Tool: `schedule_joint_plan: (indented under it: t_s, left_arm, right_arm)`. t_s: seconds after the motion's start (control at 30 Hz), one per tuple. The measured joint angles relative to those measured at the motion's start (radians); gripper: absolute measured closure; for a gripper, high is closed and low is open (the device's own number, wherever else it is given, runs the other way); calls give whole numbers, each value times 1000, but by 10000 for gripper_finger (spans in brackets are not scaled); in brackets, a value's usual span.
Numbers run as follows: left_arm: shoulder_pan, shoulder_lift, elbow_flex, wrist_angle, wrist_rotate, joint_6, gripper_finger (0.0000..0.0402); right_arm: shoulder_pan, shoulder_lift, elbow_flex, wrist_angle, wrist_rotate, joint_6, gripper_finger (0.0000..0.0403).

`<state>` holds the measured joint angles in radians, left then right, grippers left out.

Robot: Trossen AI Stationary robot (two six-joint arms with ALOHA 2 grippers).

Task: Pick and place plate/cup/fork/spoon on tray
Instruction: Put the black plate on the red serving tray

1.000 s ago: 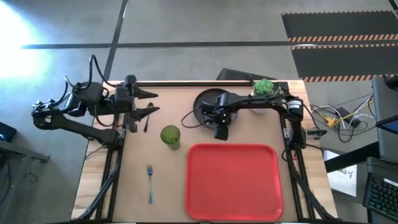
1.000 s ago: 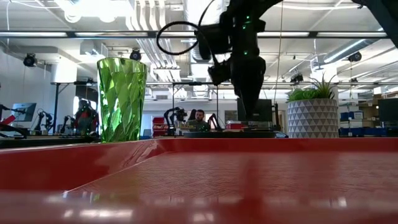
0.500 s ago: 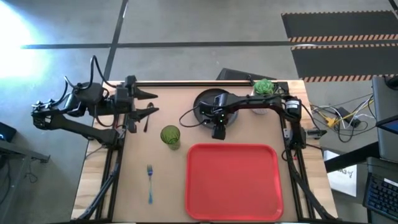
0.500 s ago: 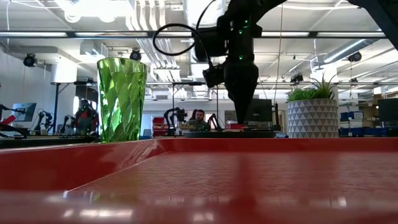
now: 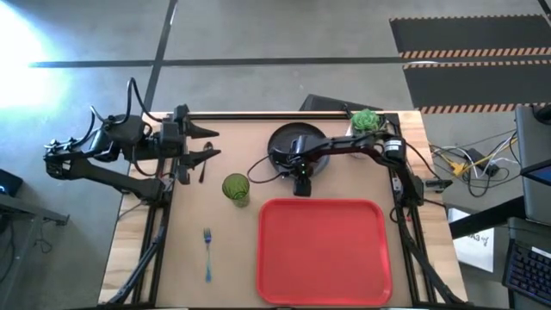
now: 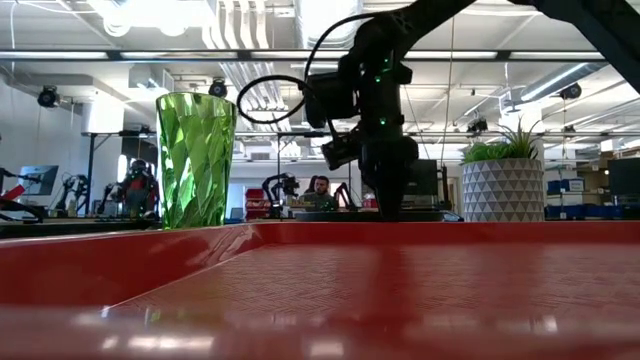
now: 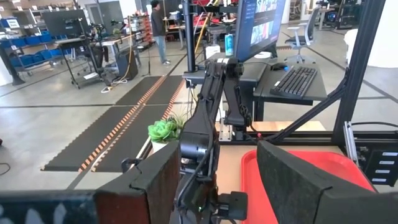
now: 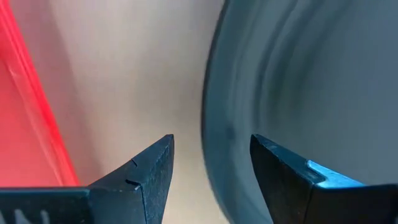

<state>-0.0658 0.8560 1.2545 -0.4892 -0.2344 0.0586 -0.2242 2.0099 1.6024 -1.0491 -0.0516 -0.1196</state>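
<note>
Right gripper (image 5: 300,186) jaws spread apart, holding nothing, poised over the near rim of the plate (image 5: 287,139), one finger (image 8: 298,183) above the plate, the other over bare worktop (image 5: 234,250). Plate is round, matte dark grey, raised rim, flat on the worktop just behind the red tray (image 5: 323,250). Left gripper (image 5: 207,143) waits at the left rear of the worktop, jaws apart, holding nothing. Green cup (image 5: 236,189) stands upright left of the tray; blue-handled fork (image 5: 207,251) lies nearer the front.
</note>
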Motion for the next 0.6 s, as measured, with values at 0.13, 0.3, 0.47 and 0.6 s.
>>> schedule_joint_plan:
  t_s: [0.13,0.3,0.47,0.6]
  left_arm:
    - [0,0,0,1,4,0,207]
    - [0,3,1,1,6,0,207]
    - [0,0,0,0,5,0,207]
    - [0,2,3,2,5,0,207]
  right_arm:
    - [-24,-12,0,15,23,-2,202]
    - [-51,-18,0,19,26,-9,202]
    - [-60,-14,0,25,19,-11,202]
    - [-60,-4,0,56,-9,-10,202]
